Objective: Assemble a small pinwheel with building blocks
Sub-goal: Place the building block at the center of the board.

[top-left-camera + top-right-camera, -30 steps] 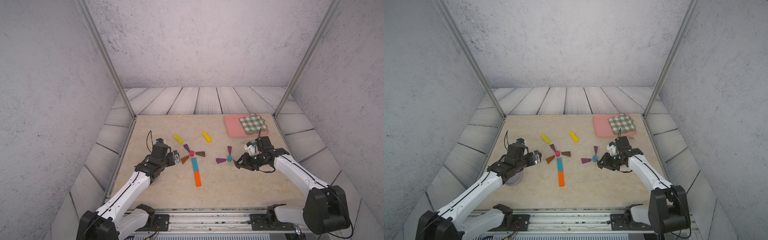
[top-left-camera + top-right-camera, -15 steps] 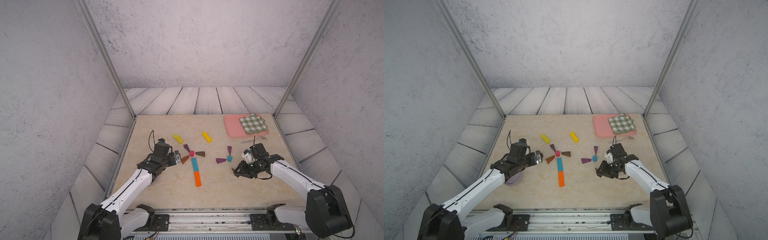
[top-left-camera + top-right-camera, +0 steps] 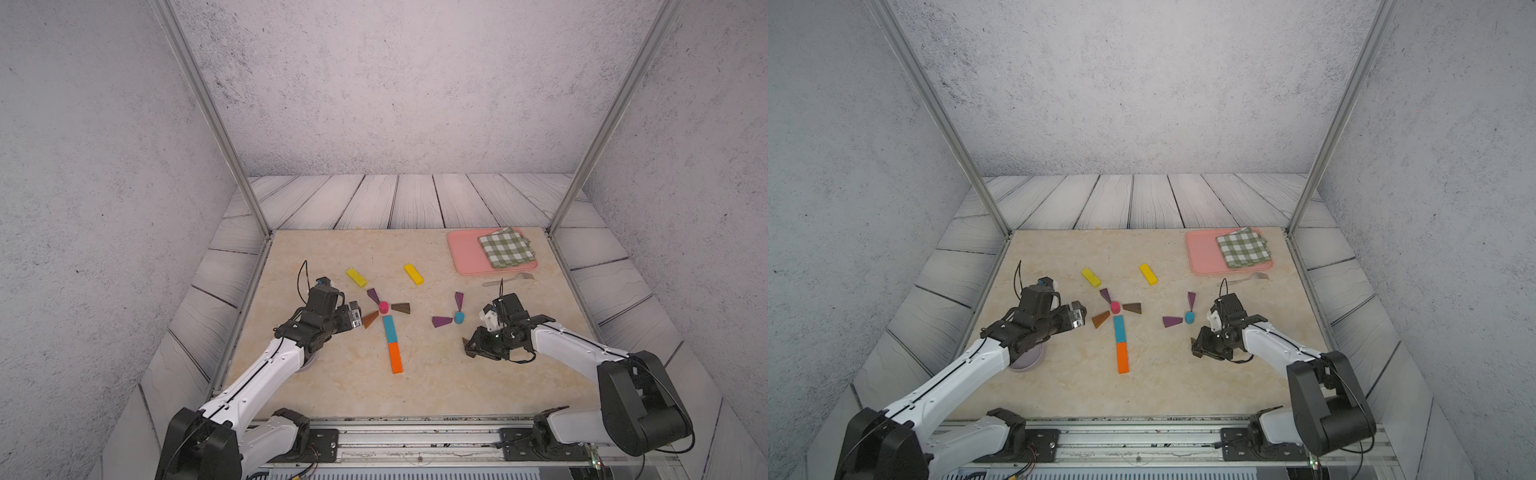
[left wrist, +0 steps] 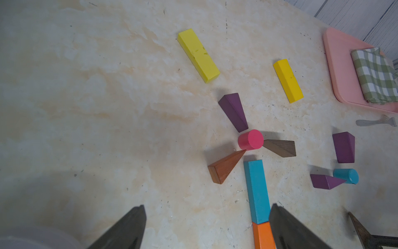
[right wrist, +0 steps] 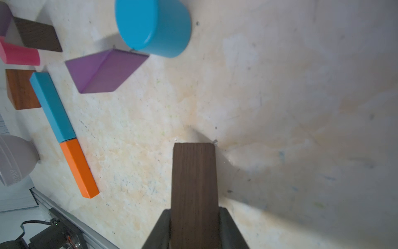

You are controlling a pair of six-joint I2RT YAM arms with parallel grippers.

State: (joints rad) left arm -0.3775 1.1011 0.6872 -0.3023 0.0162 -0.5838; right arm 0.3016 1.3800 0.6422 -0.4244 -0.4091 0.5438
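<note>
Since a second ago the right gripper (image 3: 471,348) has swung away from the blue cylinder (image 3: 459,318) toward the near edge and now sits near and slightly right of it, well clear. Its jaws clamp a dark brown wedge (image 5: 193,176). The wedge's free end points at the table, though whether it touches is hard to judge.

Little has changed at the left gripper (image 4: 206,226), whose jaws are spread wide and empty just left of the left pinwheel. That pinwheel's pink cylinder (image 3: 383,307) has a purple blade (image 3: 372,295) at far left, a dark blade (image 3: 401,308) at right and a reddish blade (image 3: 370,320) at near left. A teal bar (image 3: 389,328) and an orange bar (image 3: 395,357) lie end to end as its stem.

By the blue cylinder lie a far purple wedge (image 3: 459,300) and a left purple wedge (image 3: 442,321). Farther back, a left yellow bar (image 3: 356,277) and a right yellow bar (image 3: 413,274) lie loose.
</note>
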